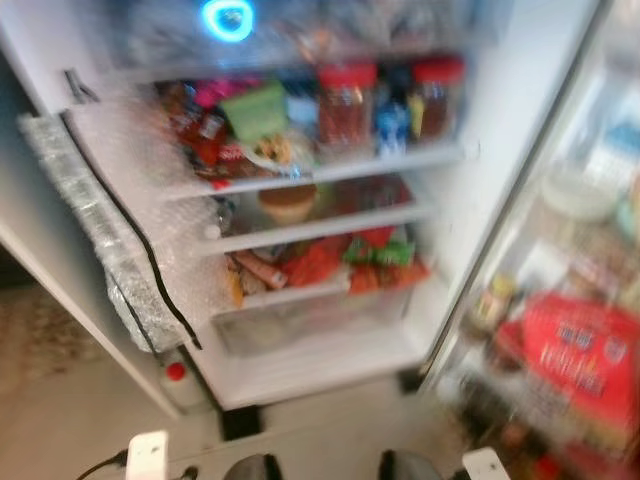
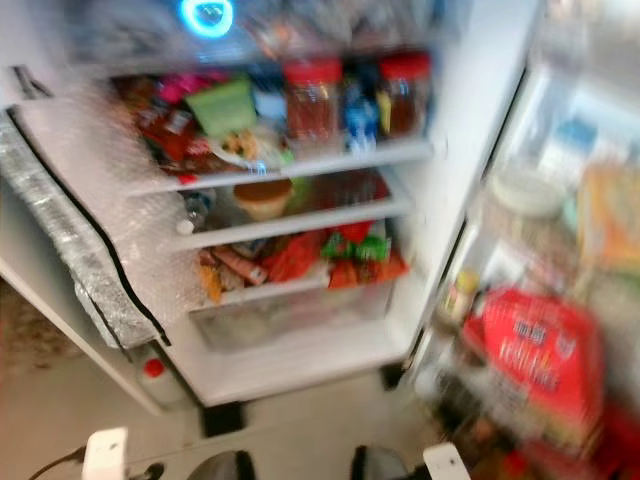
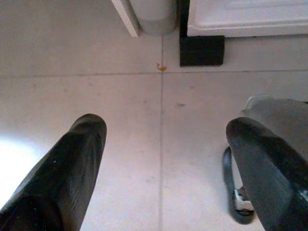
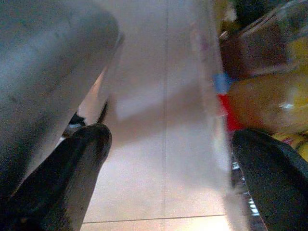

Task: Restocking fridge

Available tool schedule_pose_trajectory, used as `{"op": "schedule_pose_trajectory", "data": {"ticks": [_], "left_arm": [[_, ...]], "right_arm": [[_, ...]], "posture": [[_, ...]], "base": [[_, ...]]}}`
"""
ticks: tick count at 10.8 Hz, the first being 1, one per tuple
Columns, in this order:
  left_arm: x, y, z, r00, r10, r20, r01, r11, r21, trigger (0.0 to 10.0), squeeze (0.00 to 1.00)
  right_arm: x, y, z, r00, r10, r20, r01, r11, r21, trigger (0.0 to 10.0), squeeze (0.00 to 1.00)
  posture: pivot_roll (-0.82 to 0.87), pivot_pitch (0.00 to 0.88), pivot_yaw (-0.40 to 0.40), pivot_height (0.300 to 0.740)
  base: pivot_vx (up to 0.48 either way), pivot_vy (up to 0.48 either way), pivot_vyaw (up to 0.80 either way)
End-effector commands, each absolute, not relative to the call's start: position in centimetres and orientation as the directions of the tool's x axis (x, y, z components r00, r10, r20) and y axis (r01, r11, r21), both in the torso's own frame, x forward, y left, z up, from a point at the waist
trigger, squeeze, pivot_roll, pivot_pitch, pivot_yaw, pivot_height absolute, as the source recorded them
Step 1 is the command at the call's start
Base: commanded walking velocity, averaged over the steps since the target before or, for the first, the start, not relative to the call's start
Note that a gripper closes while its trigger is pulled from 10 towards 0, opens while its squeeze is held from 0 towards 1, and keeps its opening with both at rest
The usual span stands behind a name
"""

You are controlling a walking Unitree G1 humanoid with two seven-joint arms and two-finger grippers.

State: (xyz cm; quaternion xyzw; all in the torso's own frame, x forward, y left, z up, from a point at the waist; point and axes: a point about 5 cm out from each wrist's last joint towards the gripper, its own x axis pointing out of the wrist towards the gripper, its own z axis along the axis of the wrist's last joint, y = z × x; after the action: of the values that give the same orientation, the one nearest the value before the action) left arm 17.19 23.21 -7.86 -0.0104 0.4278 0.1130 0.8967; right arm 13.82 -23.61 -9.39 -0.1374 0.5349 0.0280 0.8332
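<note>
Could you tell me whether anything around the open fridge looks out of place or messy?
A small orange-brown speck lies on the floor tile near the fridge's black foot, like a dropped crumb. The shelves look crammed, though the view is blurred.

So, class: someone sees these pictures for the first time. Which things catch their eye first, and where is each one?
The open fridge draws the eye first, its shelves crammed with colourful packets, and two red-lidded jars stand on the upper shelf. A glowing blue ring shines at the top of the fridge. On the right, a big red bag sits in the door shelves, and both grippers, left and right, hang open above the pale tiled floor.
</note>
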Motion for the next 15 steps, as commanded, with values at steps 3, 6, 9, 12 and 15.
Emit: {"op": "schedule_pose_trajectory", "data": {"ticks": [3,6,9,12,15], "left_arm": [[16.53,24.0,-7.97,0.594,0.21,-0.777,-0.205,0.973,0.106,10.0,0.0],[16.37,24.13,-8.0,0.592,0.218,-0.776,-0.211,0.971,0.112,10.0,0.0],[16.39,23.98,-8.04,0.594,0.211,-0.776,-0.227,0.97,0.09,10.0,0.0],[16.44,24.01,-8.01,0.595,0.21,-0.776,-0.221,0.971,0.093,10.0,0.0],[16.51,24.06,-7.96,0.597,0.211,-0.774,-0.212,0.972,0.101,10.0,0.0]], "right_arm": [[14.38,-22.52,-9.41,0.444,-0.062,-0.894,-0.197,0.967,-0.164,10.0,0.0],[14.45,-22.51,-9.39,0.444,-0.059,-0.894,-0.191,0.969,-0.159,10.0,0.0],[14.5,-22.56,-9.37,0.444,-0.059,-0.894,-0.188,0.97,-0.158,10.0,0.0],[14.48,-22.54,-9.37,0.444,-0.057,-0.894,-0.185,0.971,-0.153,10.0,0.0],[14.49,-22.41,-9.39,0.446,-0.045,-0.894,-0.179,0.974,-0.138,10.0,0.0]], "posture": [[-0.07,0.0,0.064,0.622],[-0.07,0.0,0.063,0.622],[-0.07,0.0,0.058,0.622],[-0.07,0.0,0.061,0.622],[-0.07,0.0,0.061,0.622]], "base": [[0.0,0.384,0.0],[0.0,0.376,0.0],[0.0,0.368,0.0],[0.0,0.346,0.0],[0.0,0.199,0.0]]}}
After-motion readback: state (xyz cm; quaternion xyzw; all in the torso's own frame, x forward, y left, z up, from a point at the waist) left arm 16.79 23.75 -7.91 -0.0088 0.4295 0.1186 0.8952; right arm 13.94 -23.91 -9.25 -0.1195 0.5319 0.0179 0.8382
